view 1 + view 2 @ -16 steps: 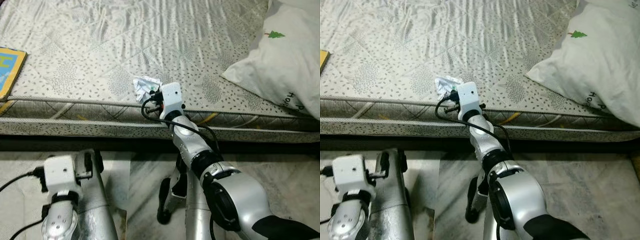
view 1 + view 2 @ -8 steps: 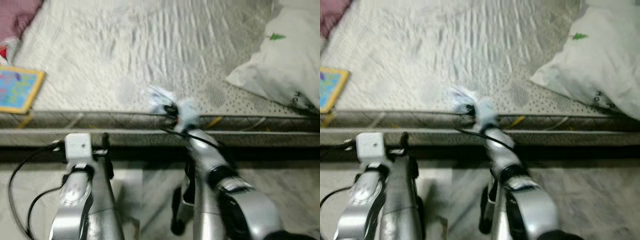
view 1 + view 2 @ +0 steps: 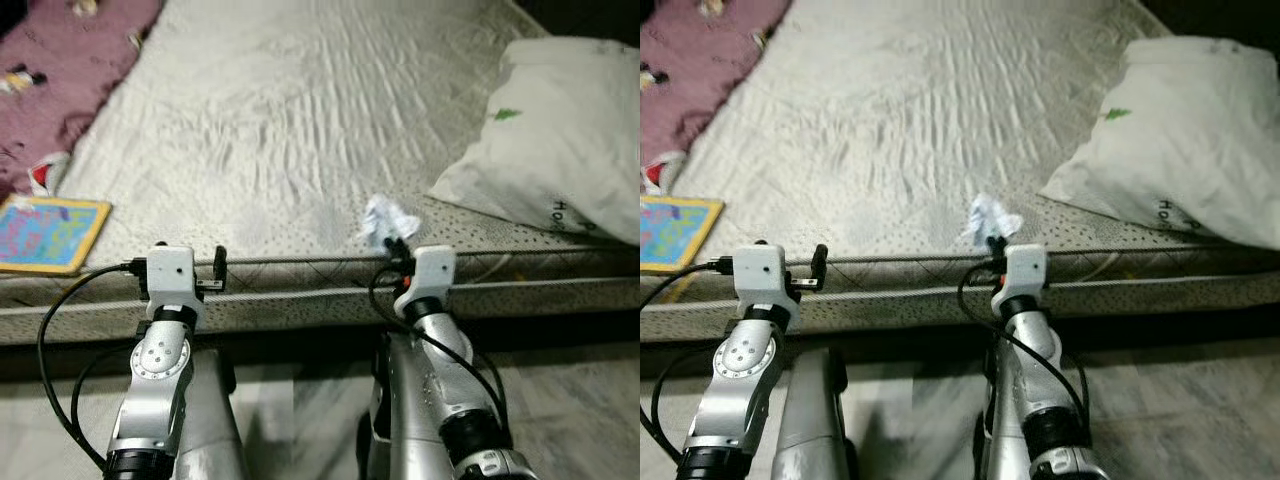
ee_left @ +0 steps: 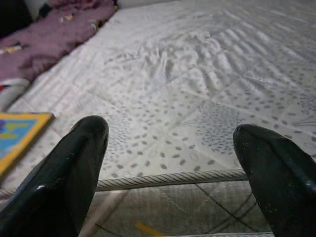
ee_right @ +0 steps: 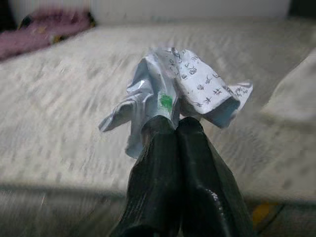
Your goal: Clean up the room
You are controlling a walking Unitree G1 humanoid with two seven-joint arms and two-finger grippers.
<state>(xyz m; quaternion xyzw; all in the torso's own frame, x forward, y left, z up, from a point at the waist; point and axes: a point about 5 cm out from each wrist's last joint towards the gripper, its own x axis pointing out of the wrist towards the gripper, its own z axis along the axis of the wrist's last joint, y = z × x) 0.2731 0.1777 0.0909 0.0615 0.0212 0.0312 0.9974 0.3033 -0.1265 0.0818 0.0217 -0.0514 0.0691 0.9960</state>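
Pinching the crumpled white printed wrapper (image 5: 185,86), your right gripper (image 5: 170,126) has its two black fingers pressed together on the wrapper's lower fold, so the thing sits right at the fingertips, fanning out forward and upward beyond them. From the head cameras the wrapper (image 3: 386,219) hangs just over the front edge of the pale grey speckled mattress (image 3: 300,130), with the right gripper (image 3: 393,243) directly beneath and behind it. It looks lifted clear of the cover, though you cannot be sure it isn't brushing it.

The wrapper has no clear long axis; it is a loose bunch, wider at the free end than where the fingers grip it.

Your right arm reaches straight ahead from the body, its wrist level with the mattress's piped edge, well clear of the big white pillow with a small green tree print (image 3: 560,140) off to the right.

Your left gripper (image 4: 173,163) is spread wide and empty, pointing at bare mattress, near the yellow-bordered picture book (image 3: 48,233) on the left.

Judging from this, the pick is secured, and the next move is carrying the wrapper away to wherever rubbish goes; no bin shows here.
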